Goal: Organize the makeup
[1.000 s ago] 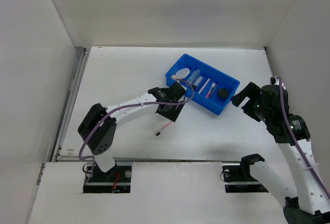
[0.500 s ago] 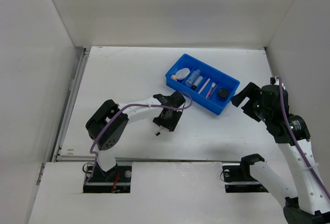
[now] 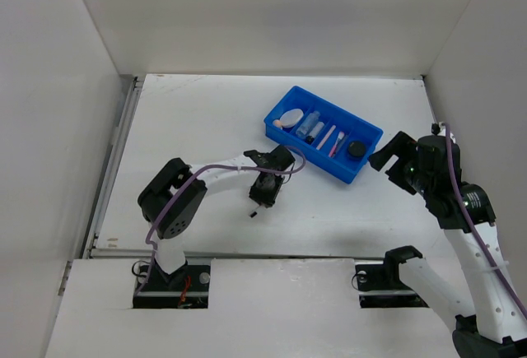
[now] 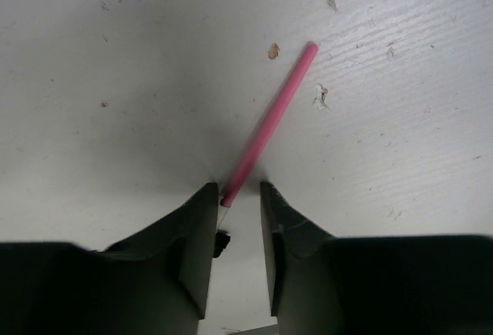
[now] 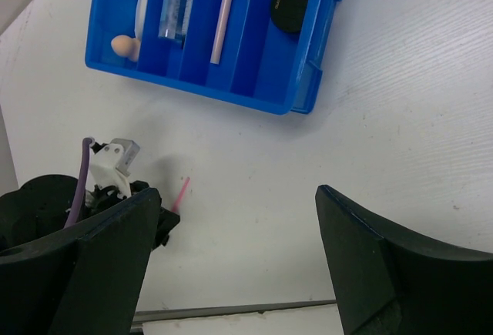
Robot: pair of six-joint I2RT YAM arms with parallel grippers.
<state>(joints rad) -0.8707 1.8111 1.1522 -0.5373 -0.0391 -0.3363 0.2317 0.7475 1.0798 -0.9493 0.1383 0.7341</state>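
1. The left jaws have come down to the tabletop (image 4: 115,58) and pulled closer together.
2. They are a little apart, around one end of a pink stick (image 4: 271,119) lying there.
3. The right jaws are wide open, holding nothing.

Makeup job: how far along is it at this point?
Done: the sponge, vials, a pale stick and the compact lie in the blue tray. In hand: the left gripper straddles the loose pink stick on the table, jaws not yet clamped. Left: grip it and move it into the tray. The right gripper hangs open.
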